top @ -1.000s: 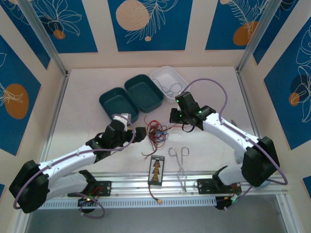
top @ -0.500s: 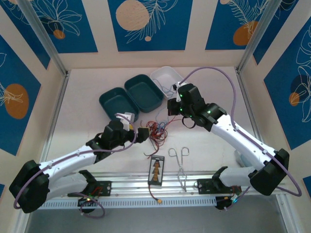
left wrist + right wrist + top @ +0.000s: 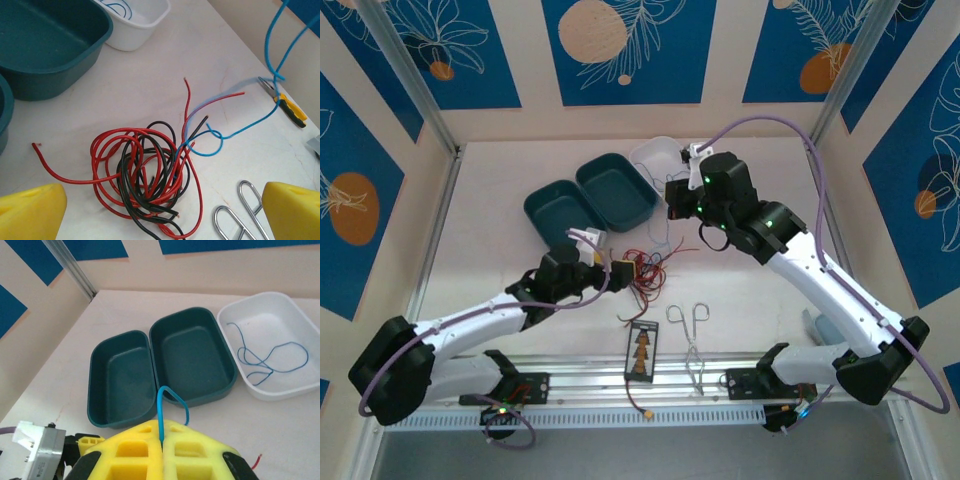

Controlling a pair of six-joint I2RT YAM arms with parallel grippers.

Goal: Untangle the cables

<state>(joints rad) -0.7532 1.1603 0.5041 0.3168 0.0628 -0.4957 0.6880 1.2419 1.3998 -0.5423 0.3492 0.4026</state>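
1 blue cable [image 3: 160,405] was held pinched in the closed right gripper [image 3: 162,432], while the red and black cables [image 3: 145,170] were left tangled on the table [image 3: 150,75] under the wide-open left gripper [image 3: 162,212].

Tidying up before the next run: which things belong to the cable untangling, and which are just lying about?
Job: red and black cable tangle; blue cable in the right gripper; white tray holding another blue cable; likely the teal trays.
Lying about: forceps; yellow-handled pliers; small black board.

Top view overhead; wrist views close, both showing white tray [image 3: 137,37].
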